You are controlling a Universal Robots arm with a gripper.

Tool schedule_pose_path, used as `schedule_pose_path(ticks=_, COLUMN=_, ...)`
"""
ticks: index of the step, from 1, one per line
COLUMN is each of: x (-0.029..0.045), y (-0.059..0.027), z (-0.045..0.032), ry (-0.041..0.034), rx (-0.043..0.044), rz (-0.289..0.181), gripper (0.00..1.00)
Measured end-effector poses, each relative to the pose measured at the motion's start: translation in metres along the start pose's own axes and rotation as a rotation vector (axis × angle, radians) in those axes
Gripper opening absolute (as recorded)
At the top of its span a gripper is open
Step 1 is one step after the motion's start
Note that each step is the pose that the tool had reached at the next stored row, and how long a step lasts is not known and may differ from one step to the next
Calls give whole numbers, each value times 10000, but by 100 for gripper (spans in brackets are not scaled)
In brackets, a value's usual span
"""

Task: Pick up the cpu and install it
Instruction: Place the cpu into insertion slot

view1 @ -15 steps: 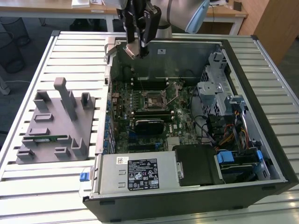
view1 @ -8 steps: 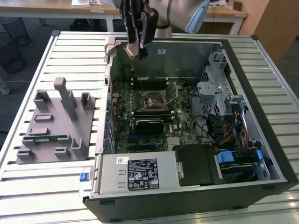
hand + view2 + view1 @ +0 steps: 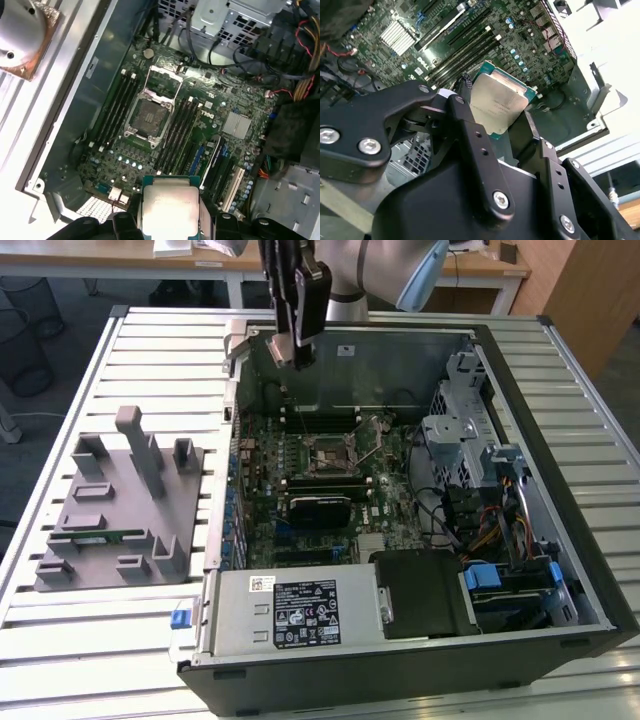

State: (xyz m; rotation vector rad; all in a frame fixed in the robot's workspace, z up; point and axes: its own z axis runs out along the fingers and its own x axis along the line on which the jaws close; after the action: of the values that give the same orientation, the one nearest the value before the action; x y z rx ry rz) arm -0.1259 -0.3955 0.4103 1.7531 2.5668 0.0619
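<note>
**Second wrist view.** Shows the cpu (image 3: 498, 102) as a thin square with a pale metal lid and a green rim. Judged light, stiff and flat. Probably slippery on the smooth lid and fragile on the contact face underneath. Calls for a hold on two opposite edges, never on the faces. Finds exactly that: black fingers (image 3: 470, 132) pressed against opposite sides of the rim, with the lid bare between them.

**First wrist view.** Shows the gripper (image 3: 167, 217) closed to chip width and clamped on the cpu, touching nothing else. Places the cpu in the air above the motherboard (image 3: 210, 120), well apart from the socket (image 3: 150, 116). Records the socket bare, with its retaining frame (image 3: 165, 80) opened back.

**Exterior view.** Puts the gripper inside the open computer case (image 3: 400, 365), near its far wall and well above the board. Cannot make out the held chip with certainty from here; possibly the pale sliver at the fingertips. Notes a grey parts tray (image 3: 120, 510) at the exterior view's left, well apart.
</note>
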Motion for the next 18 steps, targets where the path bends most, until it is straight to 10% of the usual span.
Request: schedule_pose_path(ticks=18, x=2, y=-1, z=23, ry=-158, rx=15, rz=3076, gripper=54)
